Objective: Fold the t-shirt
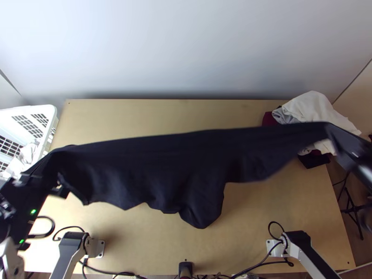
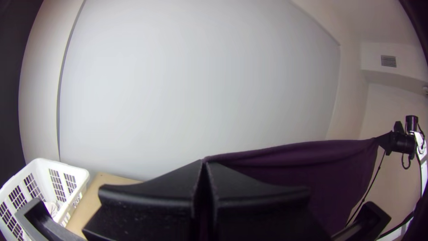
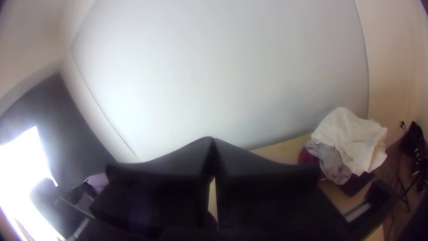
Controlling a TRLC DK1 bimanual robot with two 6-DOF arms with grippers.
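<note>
A black t-shirt (image 1: 167,167) hangs stretched in the air between the two grippers, with a taut upper edge and loose folds hanging below. At its left end is my left gripper (image 1: 35,188), and at its right end is my right gripper (image 1: 342,142), blurred. In the left wrist view, my left gripper (image 2: 205,166) is shut on the t-shirt (image 2: 303,167), which looks purple there and runs across to the right gripper. In the right wrist view, the fingers of my right gripper (image 3: 212,145) are closed together; the part they pinch is hidden behind them.
White, grey and dark red clothes (image 1: 311,109) lie heaped at the table's far right corner. A white basket (image 1: 53,116) holding white cloth stands at the left. The light wooden table (image 1: 176,111) lies below, with a pale wall behind it.
</note>
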